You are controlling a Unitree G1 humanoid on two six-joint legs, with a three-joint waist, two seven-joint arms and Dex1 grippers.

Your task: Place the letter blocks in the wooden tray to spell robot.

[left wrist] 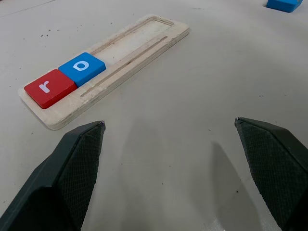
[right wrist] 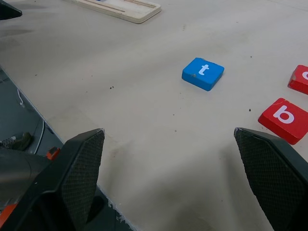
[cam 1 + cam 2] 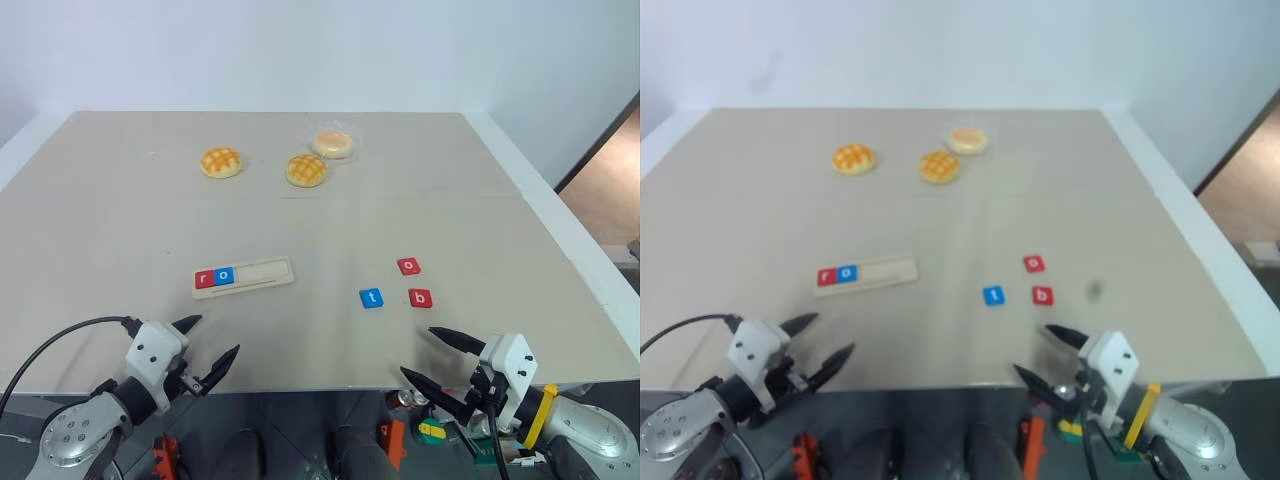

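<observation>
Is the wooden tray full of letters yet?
Not yet. The wooden tray holds a red r and a blue o at one end; the remaining slot is bare.

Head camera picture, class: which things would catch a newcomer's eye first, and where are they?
The wooden tray lies left of centre, with a red r and a blue o at its left end. To its right, loose on the table, lie a red o, a blue t and a red b. Three golden buns sit farther back.

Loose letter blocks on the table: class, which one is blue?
The t block. The other two loose blocks, the o block and the b block, are both red.
</observation>
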